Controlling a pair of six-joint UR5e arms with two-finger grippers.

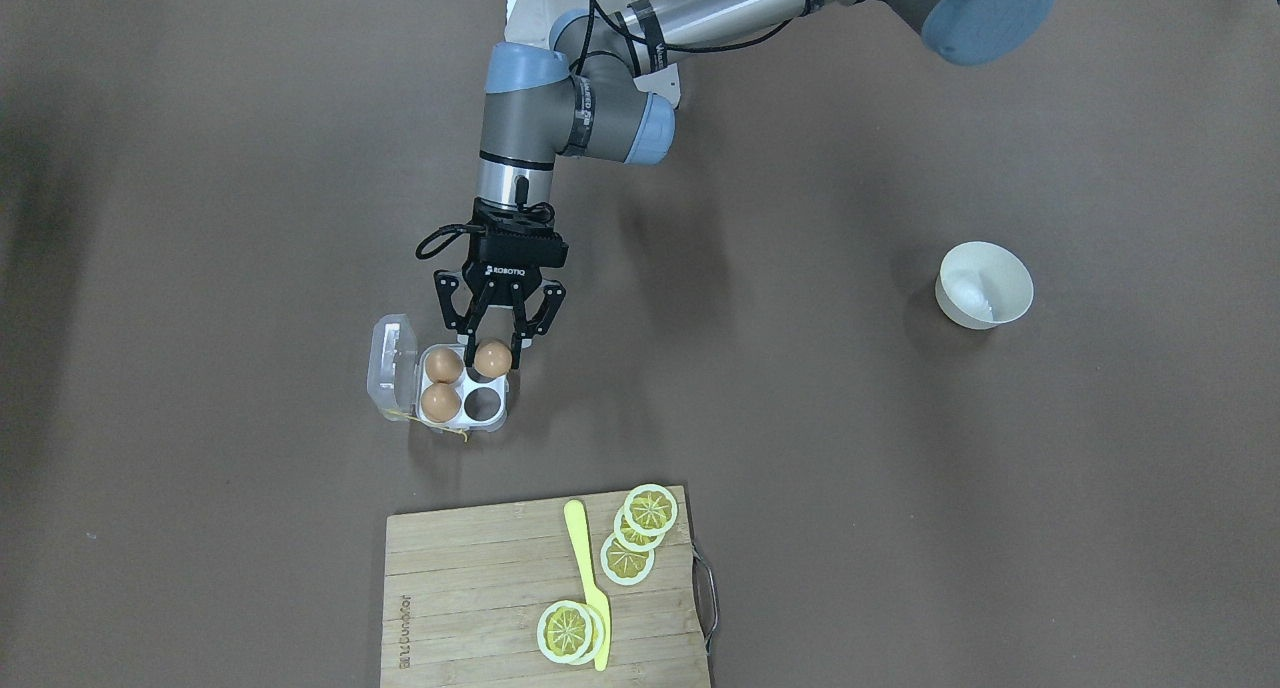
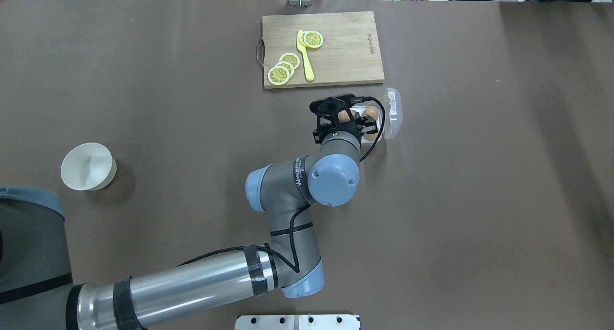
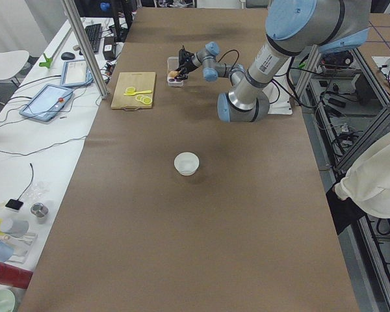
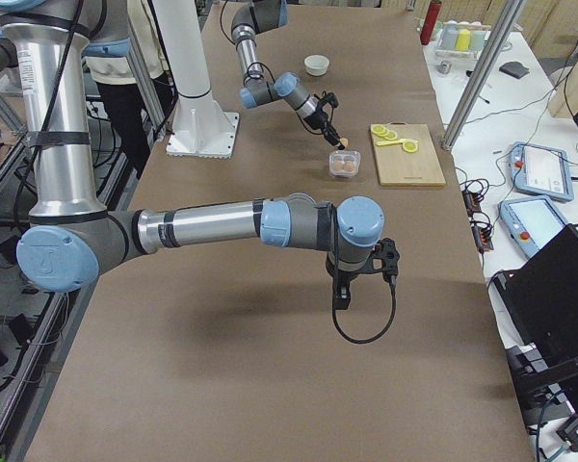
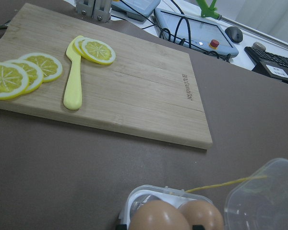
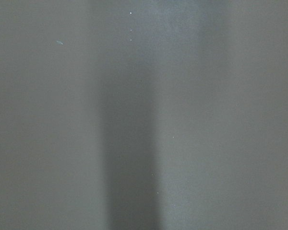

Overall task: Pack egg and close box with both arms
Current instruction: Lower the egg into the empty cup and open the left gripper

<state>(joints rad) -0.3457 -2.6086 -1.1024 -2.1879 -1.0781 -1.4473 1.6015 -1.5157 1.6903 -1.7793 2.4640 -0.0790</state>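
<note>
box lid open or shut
Open: the clear lid lies flipped back beside the tray, leaving an empty cell uncovered.

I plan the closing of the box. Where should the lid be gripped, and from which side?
Probably its free outer rim, from the robot's right: the lid is open on that side of the tray, and the left gripper holds an egg above it.

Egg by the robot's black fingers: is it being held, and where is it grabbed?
Yes. The left gripper holds the egg by its two sides, one of the fingers on each, at the open box.
</note>
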